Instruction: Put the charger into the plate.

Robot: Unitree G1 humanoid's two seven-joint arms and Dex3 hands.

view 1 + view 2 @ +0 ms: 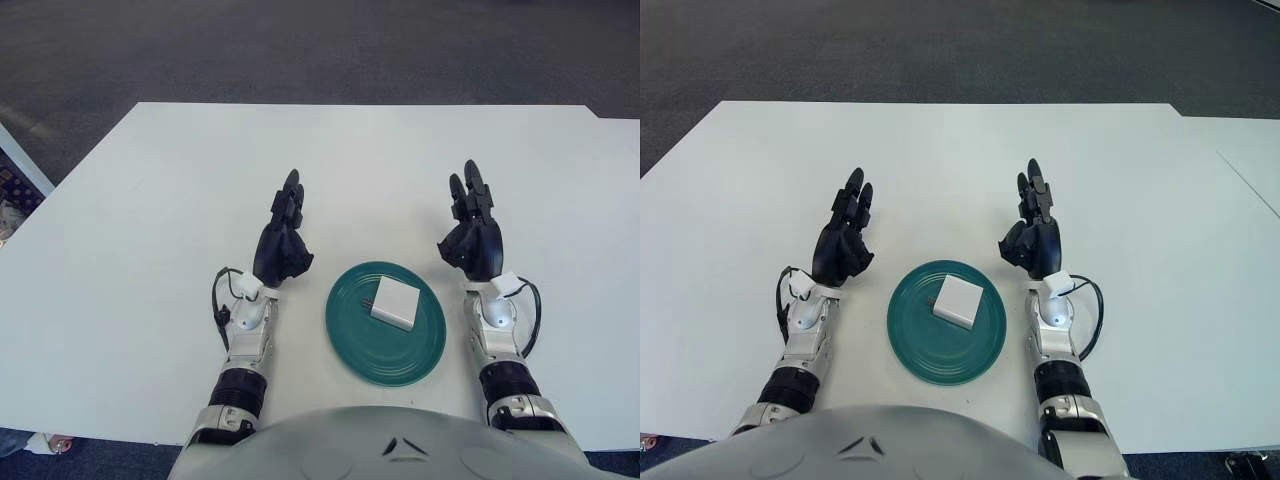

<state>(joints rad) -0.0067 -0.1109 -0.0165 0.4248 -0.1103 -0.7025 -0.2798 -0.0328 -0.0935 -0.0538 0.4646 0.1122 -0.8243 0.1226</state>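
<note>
At the near edge of a white table [130,190], seen from the robot's head looking down, the top of the robot's grey torso [400,445] fills the bottom of the view. Just beyond it sits a round teal plate [352,345], and on the plate, slightly toward its far right part, lies a white square charger [394,302], flat on the dish and fully inside the rim. The left hand [284,240] hovers just to the left of the plate, fingers extended forward, relaxed and holding nothing. The right hand [471,232] shows just to the right of the plate, slightly farther out, fingers likewise stretched forward and empty. Neither hand touches the plate or the charger. Judging from this layout, the placing step looks complete, with the charger already resting in the plate; what remains seems only to be keeping both hands away so the plate is not nudged. No brand, label or writing can be read on the charger, the plate or the hands. Farther off, the bare tabletop ends at dark grey carpet [320,50]
</note>
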